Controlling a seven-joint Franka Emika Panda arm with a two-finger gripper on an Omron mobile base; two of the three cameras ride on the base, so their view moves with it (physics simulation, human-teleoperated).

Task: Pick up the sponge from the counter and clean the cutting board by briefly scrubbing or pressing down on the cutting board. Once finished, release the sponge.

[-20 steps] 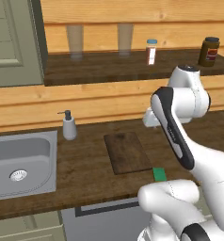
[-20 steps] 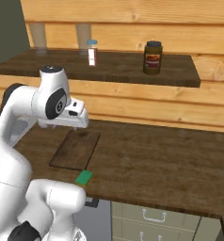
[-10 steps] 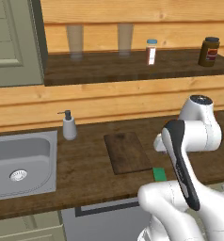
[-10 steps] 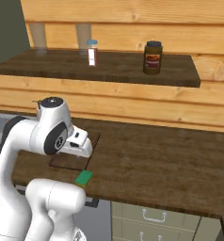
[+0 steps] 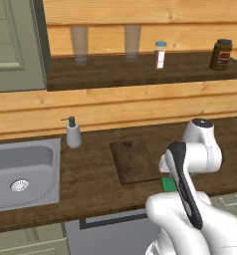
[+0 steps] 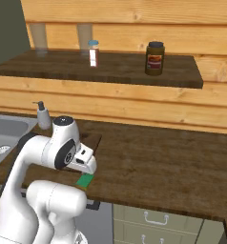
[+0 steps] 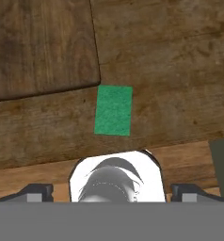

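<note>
Hovering above the sponge (image 7: 114, 110), lying flat on the counter (image 7: 180, 70) just beside the cutting board (image 7: 41, 44); gripper (image 7: 111, 192) fingers spread wide apart.

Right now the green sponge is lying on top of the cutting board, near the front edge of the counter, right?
Not quite. The green sponge lies on the counter beside the cutting board, just off its corner, not on top of it. The hand view shows their corners almost touching. It is near the counter's front edge, as you said.

The white arm folds low over the front edge — gripper (image 7: 112, 192) pointing down, fingertips spread wide.
</note>
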